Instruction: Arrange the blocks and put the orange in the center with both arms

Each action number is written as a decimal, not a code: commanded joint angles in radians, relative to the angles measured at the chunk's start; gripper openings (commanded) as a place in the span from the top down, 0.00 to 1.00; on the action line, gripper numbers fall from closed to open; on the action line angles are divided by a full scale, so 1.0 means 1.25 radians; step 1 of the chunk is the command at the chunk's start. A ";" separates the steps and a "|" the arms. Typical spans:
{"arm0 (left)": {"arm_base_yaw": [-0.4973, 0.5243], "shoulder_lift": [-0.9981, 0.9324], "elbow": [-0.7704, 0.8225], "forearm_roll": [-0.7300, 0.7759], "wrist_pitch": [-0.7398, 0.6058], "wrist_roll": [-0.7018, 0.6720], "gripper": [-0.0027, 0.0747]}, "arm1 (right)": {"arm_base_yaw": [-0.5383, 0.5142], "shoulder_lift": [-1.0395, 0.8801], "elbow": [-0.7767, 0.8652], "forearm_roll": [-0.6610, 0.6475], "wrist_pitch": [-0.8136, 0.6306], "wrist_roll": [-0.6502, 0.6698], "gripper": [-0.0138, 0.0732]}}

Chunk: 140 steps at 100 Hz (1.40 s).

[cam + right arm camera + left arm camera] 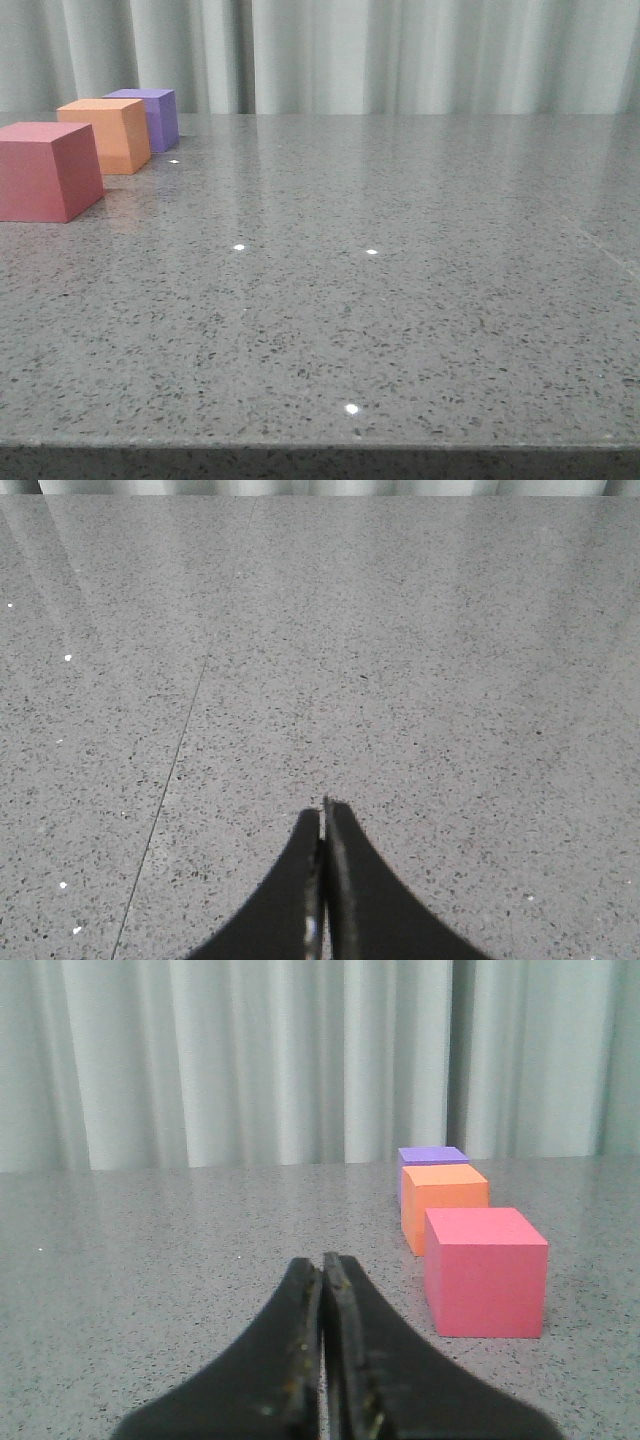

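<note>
Three cubes stand in a row at the table's far left in the front view: the pinkish-red cube [45,170] nearest, the orange cube [107,133] in the middle, the purple cube [150,117] farthest. No gripper shows in the front view. In the left wrist view my left gripper [323,1260] is shut and empty, with the pinkish-red cube [486,1271], orange cube [443,1203] and purple cube [430,1157] ahead and to one side. In the right wrist view my right gripper [324,808] is shut and empty over bare table; no cube shows there.
The grey speckled table [380,280] spreads wide to the right of the cubes, with its front edge low in the front view. A pale curtain [400,50] hangs behind the table. A thin seam [165,780] runs across the tabletop in the right wrist view.
</note>
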<state>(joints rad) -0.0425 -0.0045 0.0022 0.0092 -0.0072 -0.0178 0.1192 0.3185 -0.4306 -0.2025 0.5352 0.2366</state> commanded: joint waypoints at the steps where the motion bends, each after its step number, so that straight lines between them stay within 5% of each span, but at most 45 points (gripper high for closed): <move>1: -0.005 -0.029 0.035 0.000 -0.066 0.001 0.99 | -0.009 -0.001 -0.010 -0.017 -0.084 -0.004 0.97; 32: -0.005 -0.029 0.035 0.000 -0.066 0.001 0.99 | -0.081 -0.131 0.113 0.140 -0.289 -0.088 0.97; 65: -0.005 -0.029 0.035 0.000 -0.066 0.001 0.99 | -0.065 -0.281 0.243 0.140 -0.323 -0.088 0.97; 91: -0.005 -0.029 0.035 0.000 -0.066 0.001 0.99 | -0.036 -0.280 0.354 0.141 -0.471 -0.087 0.97; 140: -0.005 -0.029 0.035 0.000 -0.066 0.001 0.99 | -0.035 -0.280 0.352 0.141 -0.513 -0.087 0.97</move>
<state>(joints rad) -0.0425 -0.0045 0.0022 0.0092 -0.0087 -0.0178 0.0719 -0.0109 0.0276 -0.0247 -0.0175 0.1400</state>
